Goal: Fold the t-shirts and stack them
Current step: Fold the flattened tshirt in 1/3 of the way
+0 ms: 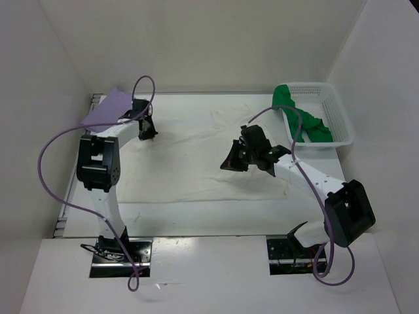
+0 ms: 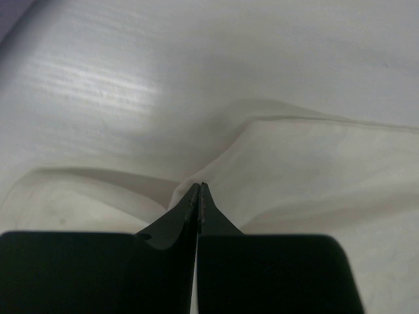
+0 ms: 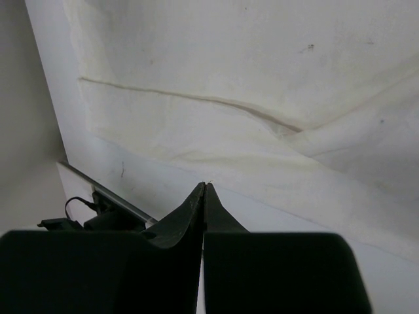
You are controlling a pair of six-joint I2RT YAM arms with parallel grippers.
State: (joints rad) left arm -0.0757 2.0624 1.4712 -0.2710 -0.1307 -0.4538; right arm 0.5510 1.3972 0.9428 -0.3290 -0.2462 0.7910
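A white t-shirt (image 1: pixel 190 163) lies spread flat across the middle of the table. My left gripper (image 1: pixel 147 135) is at its far left edge. In the left wrist view that gripper (image 2: pixel 200 186) is shut, and a raised fold of the white t-shirt (image 2: pixel 314 157) runs into its tips. My right gripper (image 1: pixel 229 163) hovers over the shirt's right half. It is shut (image 3: pixel 204 186) with nothing between its fingers, and the white t-shirt's hem (image 3: pixel 229 131) lies beyond it. A lavender t-shirt (image 1: pixel 108 108) lies at the far left corner. A green t-shirt (image 1: pixel 308 121) hangs out of the basket.
A white mesh basket (image 1: pixel 340 118) stands at the far right of the table and holds the green cloth. White walls close in the table on three sides. A strip of bare table (image 1: pixel 196 216) runs between the shirt and the arm bases.
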